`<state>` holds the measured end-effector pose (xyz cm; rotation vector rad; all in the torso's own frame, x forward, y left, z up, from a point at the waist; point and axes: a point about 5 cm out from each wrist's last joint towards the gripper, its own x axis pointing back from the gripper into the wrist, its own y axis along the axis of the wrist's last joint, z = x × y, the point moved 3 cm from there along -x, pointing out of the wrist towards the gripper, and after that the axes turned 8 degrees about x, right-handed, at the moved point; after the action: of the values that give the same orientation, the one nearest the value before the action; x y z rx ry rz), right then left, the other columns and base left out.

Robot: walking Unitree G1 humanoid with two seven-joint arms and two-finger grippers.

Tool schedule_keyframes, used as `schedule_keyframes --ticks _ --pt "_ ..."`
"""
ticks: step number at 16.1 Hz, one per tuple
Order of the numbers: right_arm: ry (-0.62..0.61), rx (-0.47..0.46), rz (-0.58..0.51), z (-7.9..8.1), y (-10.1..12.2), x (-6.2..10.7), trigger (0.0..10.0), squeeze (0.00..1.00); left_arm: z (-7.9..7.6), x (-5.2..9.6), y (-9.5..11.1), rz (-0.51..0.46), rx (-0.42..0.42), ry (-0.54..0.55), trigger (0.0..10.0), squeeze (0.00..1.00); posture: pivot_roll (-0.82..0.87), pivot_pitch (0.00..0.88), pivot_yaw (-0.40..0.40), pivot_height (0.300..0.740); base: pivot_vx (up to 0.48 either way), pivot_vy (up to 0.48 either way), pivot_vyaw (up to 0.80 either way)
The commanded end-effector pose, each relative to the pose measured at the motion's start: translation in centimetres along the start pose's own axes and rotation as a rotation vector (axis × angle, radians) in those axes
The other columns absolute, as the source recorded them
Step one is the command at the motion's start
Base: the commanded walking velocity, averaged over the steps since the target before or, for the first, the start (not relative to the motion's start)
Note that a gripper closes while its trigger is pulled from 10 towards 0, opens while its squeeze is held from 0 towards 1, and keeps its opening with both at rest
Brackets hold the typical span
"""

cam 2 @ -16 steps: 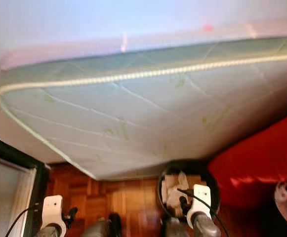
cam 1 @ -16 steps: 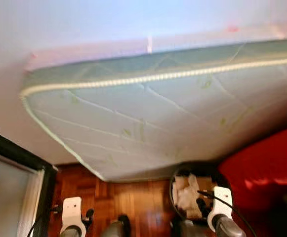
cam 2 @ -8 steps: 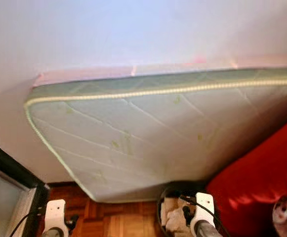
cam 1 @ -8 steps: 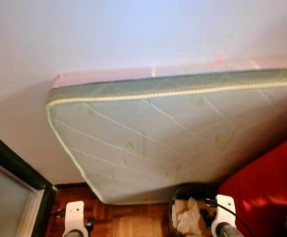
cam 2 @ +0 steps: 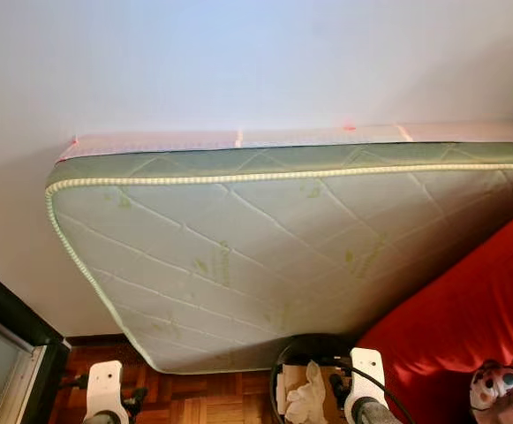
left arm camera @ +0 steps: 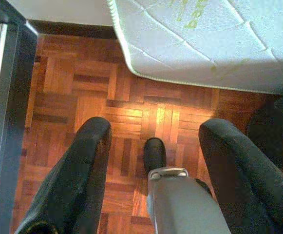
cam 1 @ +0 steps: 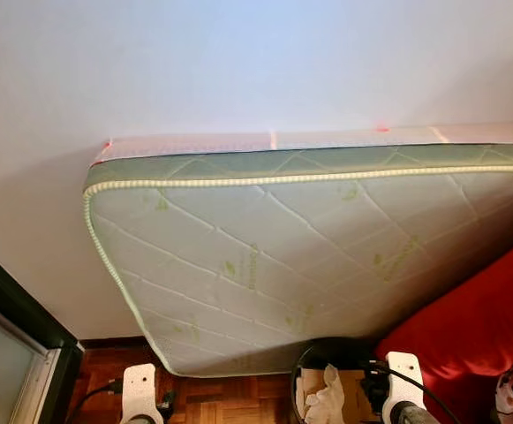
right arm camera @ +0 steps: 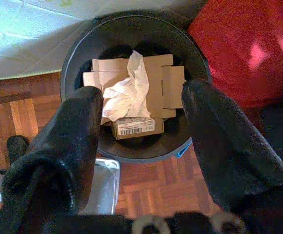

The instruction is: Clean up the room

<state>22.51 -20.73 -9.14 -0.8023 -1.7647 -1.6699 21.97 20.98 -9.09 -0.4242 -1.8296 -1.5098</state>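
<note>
Two grippers hang low over a parquet floor (left arm camera: 83, 97), both with fingers spread and nothing between them. The left gripper (left arm camera: 153, 165) hovers above bare wood, its fingers (left arm camera: 78, 170) wide apart; one of the robot's own feet, dark at the toe, shows below them, and a dark-framed glass door (cam 1: 13, 353) stands at the floor's left edge. The right gripper (right arm camera: 141, 146) is parted directly above a round black waste bin (right arm camera: 80, 48), which sits on the floor just at the lower edge of a mattress and touches or nearly touches a red cushion (cam 1: 477, 309) on its right. Inside the bin lie flattened cardboard pieces (right arm camera: 165, 83), a crumpled white tissue (right arm camera: 126, 90) on top of them, and a small box with a barcode label (right arm camera: 131, 127) near the bin's near wall. The quilted white mattress (cam 1: 274, 256), with pale green sides, a leaf print and a corded seam, leans tilted on its long edge against a plain white wall (cam 1: 238, 62), its bottom corner reaching the floor between the two arms. A small plush toy (cam 2: 494, 384) with a white face rests at the lower right edge of the red cushion.
</note>
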Motion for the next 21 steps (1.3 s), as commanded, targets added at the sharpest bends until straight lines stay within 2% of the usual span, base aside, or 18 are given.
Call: schedule_keyframes --ticks 1,9,21 --pt "0.006 0.008 0.019 -0.3 -0.4 0.1 10.0 0.00 0.9 0.2 -0.9 0.029 0.028 0.035 10.0 0.00 0.02 0.077 -0.039 0.740 0.000 0.000 0.00" --pt "-0.008 -0.003 0.032 -1.0 -0.9 0.3 10.0 0.00 0.9 0.5 -2.0 0.059 0.027 0.034 10.0 0.00 0.00 0.047 -0.041 0.740 0.000 0.000 0.00" --pt "-0.007 -0.014 0.027 -0.7 -0.5 0.2 10.0 0.00 0.9 0.6 -2.1 0.062 0.023 0.028 10.0 0.00 0.00 0.072 -0.040 0.740 -0.286 0.000 0.00"
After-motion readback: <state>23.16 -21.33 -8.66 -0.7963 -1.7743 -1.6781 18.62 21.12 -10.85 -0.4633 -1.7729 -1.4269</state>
